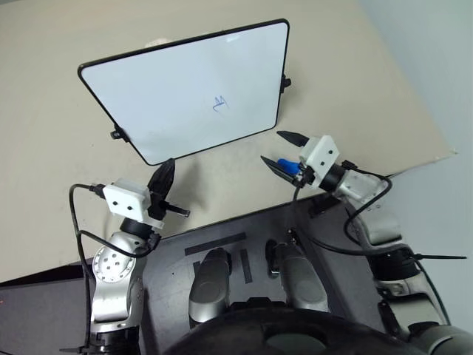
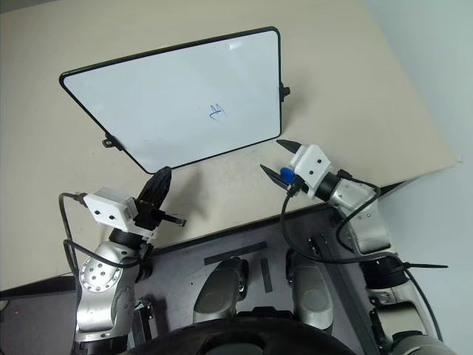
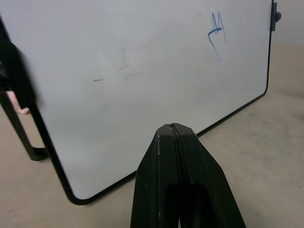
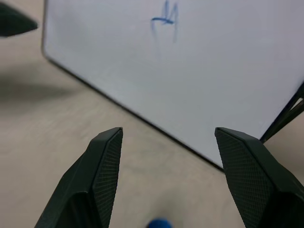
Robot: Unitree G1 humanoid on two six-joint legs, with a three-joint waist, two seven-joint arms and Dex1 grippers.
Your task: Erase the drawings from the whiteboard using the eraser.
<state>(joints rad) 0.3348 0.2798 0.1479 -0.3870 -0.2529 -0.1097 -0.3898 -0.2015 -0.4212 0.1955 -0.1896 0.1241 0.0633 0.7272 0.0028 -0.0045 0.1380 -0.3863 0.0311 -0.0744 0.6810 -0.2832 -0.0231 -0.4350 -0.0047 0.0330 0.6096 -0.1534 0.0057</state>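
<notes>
Currently the whiteboard [image 1: 192, 92] is standing tilted in the upper middle of the frame, its long axis running from upper right down toward lower left, its face turned toward the robot. The drawings [image 1: 219, 105] — a small blue zigzag — are sitting right of centre on it. A beige bench [image 1: 59, 148] is carrying the board, with dark floor showing along the lower edge. The right end effector [image 1: 281, 150] is hovering just below the board's lower right corner, fingers spread apart, with the eraser [image 1: 288, 167] sitting blue between their bases. The left end effector [image 1: 164, 177] is hanging below the board's lower left corner, fingers pressed together — clear of it.
</notes>
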